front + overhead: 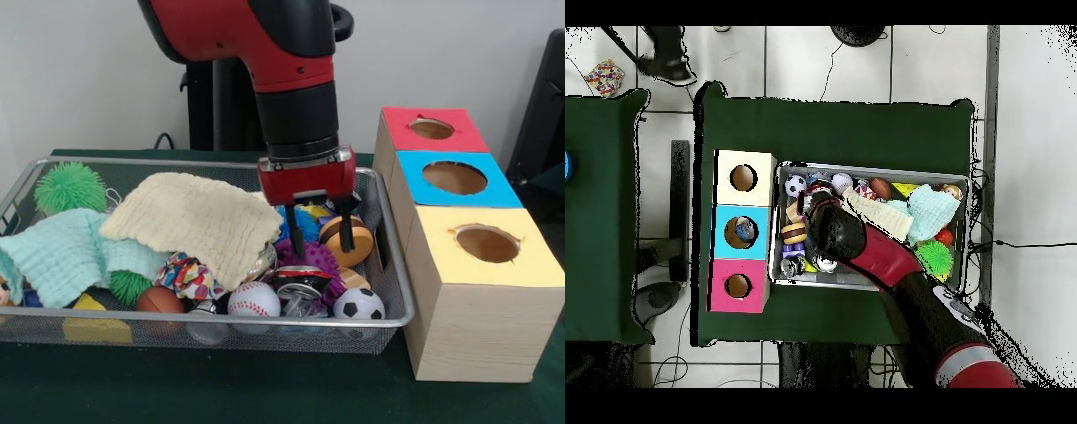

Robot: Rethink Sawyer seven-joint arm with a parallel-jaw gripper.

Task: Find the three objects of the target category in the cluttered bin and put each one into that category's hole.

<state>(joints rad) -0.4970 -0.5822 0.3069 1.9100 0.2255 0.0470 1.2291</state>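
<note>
The wire mesh bin (177, 162) is full of clutter. My gripper (320, 237) hangs over its right end, close above the objects. Its two black fingers (296, 240) are spread apart with nothing between them. Right around them lie a round brown and yellow toy (360, 246), a purple spiky ball (320, 259) and a crushed can (300, 279). A baseball (253, 300), a soccer ball (358, 305) and a brown football (161, 300) lie at the front. In the overhead view my arm (865, 250) covers the gripper and part of the bin (875, 168).
Three wooden boxes with round holes stand beside the bin: red (433, 129), blue (455, 177), yellow (486, 244). A cream cloth (199, 221) and a mint cloth (62, 252) cover the bin's middle and left. A green spiky ball (71, 185) sits at the far left.
</note>
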